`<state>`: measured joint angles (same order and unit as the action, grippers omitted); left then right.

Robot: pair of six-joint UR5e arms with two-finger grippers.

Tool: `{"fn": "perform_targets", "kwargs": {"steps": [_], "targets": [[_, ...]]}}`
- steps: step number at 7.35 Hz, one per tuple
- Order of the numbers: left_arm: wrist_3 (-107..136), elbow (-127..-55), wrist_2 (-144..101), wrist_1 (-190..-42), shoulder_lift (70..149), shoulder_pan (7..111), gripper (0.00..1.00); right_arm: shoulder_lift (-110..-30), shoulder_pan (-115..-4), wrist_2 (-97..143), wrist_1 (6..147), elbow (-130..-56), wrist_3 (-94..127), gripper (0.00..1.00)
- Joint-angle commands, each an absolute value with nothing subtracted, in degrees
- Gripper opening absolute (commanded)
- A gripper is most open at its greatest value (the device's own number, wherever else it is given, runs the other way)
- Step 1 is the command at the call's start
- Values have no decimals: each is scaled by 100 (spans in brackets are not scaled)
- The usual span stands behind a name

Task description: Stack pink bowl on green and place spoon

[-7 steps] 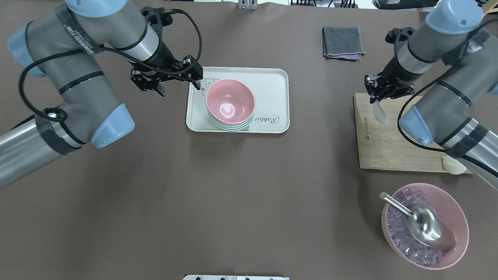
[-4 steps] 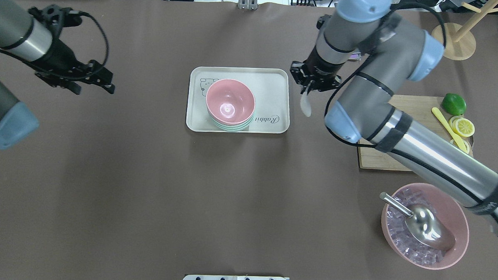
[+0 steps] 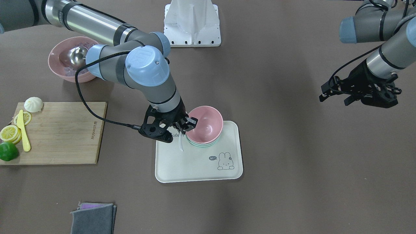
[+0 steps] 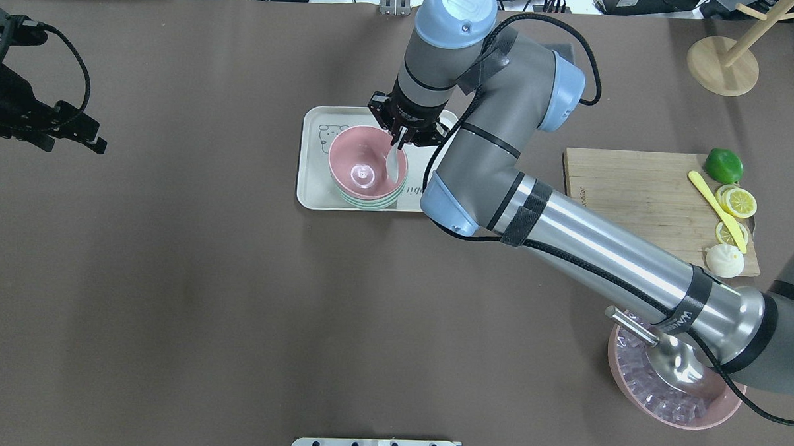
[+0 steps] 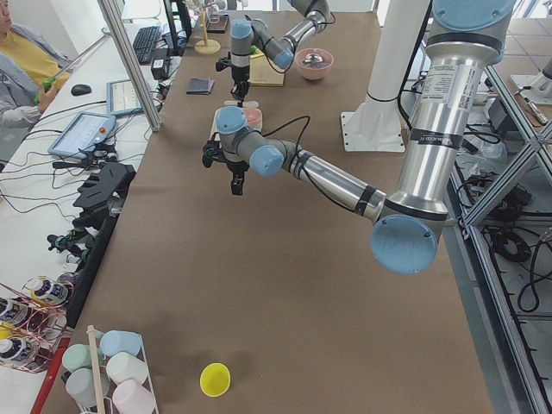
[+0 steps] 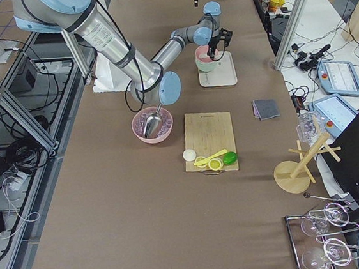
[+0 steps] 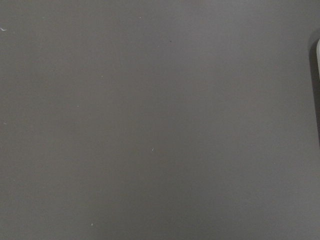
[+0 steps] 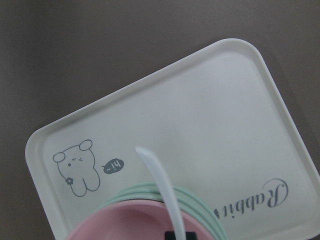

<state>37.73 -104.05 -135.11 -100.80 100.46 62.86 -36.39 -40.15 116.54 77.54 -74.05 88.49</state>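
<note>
Right gripper [image 4: 403, 141] is clenched on the handle of the white spoon [image 4: 392, 165]. It hangs scoop-down over the pink bowl [image 4: 356, 152], at the rim on the robot's right; contact with the bowl cannot be confirmed. That bowl sits upright, nested on the green bowls [image 4: 365, 203], on the cream tray [image 4: 314, 184] at mid-table. Left gripper [image 4: 73, 139] hangs well apart over bare table, jaws spread, holding nothing. On the robot's right of the tray lies a wooden cutting board [image 4: 622, 191].
</note>
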Motion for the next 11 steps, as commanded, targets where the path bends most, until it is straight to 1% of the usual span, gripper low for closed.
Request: {"fn": "perform_targets", "kwargs": {"steps": [1, 2, 3, 4, 5, 6, 7, 9, 11], "targets": [[3753, -10397, -13500, -10081, 10037, 6302, 98, -3551, -3938, 11566, 7515, -7330, 9244, 0], [3753, -10397, -13500, -10081, 10037, 6302, 98, -3551, -3877, 11566, 7454, -7339, 9307, 33], [3770, -10397, -13491, -10072, 10037, 6302, 98, -3586, -3859, 11558, 7297, -7348, 9316, 99], [3797, -10389, -13483, -10072, 10037, 6302, 98, -3812, -3893, 11575, 7191, -7530, 9229, 100], [3814, -10380, -13482, -10072, 10037, 6302, 98, -4232, -4137, 11775, 7198, -7932, 9002, 100], [3771, -10310, -13465, -10064, 10046, 6389, 98, -4941, -4549, 12143, 7233, -8493, 8356, 100], [3553, -10083, -13439, -10072, 10046, 6529, 98, -5522, -5075, 12538, 7268, -8673, 7514, 100], [2326, -9731, -13438, -10063, 9907, 7011, 98, -6552, -6182, 12962, 7286, -8623, 5146, 100], [1341, -9555, -13438, -10029, 9678, 7503, 98, -7318, -6861, 13034, 7574, -8596, 3042, 100]]}}
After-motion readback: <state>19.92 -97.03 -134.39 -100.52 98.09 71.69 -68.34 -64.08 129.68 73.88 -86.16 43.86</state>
